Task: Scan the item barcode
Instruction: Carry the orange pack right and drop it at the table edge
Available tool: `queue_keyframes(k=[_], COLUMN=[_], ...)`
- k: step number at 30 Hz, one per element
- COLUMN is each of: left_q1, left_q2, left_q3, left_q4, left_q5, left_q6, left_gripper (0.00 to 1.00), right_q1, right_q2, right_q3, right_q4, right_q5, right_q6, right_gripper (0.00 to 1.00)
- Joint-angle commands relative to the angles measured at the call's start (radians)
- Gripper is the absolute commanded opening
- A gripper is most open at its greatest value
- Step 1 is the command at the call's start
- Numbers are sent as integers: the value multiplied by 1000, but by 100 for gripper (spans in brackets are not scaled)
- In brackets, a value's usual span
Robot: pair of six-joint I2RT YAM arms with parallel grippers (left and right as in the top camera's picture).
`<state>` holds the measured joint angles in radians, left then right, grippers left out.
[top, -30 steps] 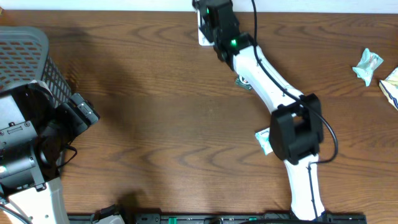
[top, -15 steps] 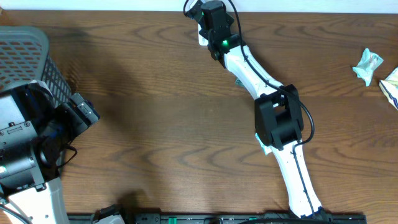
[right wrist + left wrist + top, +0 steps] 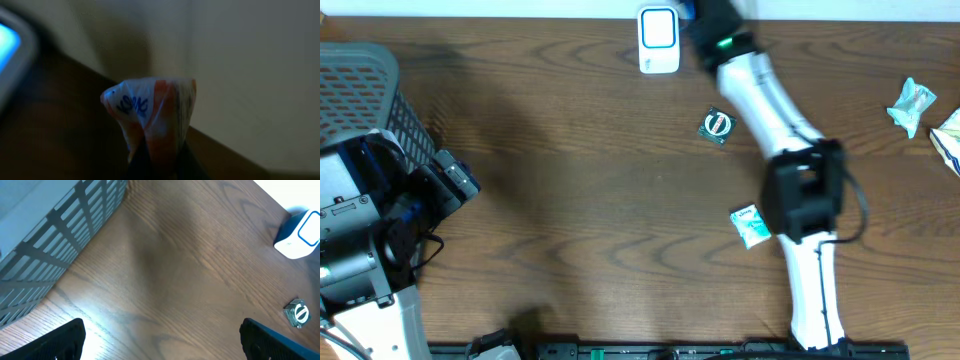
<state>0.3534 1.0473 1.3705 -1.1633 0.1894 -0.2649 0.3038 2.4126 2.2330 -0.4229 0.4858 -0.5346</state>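
scanner (image 3: 659, 40) at far edge | right arm (image 3: 760, 95) just beside it | square packet (image 3: 717, 125) near arm | basket (image 3: 365, 80) left

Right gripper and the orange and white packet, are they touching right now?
Touching. In the right wrist view the orange and white packet is pinched at its lower end by the right gripper, with no gap showing.

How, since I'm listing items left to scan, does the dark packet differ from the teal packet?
The dark packet is near-square with a white ring emblem; the teal packet is oblong, teal and white. The dark packet lies in the open nearer the scanner; the teal packet lies beside the right arm at its black joint. Both lie flat on the table, unheld.
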Motion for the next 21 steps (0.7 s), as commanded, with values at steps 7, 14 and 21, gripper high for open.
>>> queue_keyframes(k=[7, 14, 21], left_q1=[5, 5, 5], left_q2=[-1, -1, -1], left_q3=[15, 15, 15], left_q4=[-3, -3, -3], left_q5=[9, 9, 9], left_q6=[-2, -2, -2], left_gripper=[98, 98, 97], right_q1=[-389, -545, -561], right_q2=[-71, -71, -71], right_q3=[11, -19, -63], right_q4=[-438, -519, -537], right_q5=[120, -255, -438], right_q6=[402, 467, 538], right_gripper=[1, 93, 99])
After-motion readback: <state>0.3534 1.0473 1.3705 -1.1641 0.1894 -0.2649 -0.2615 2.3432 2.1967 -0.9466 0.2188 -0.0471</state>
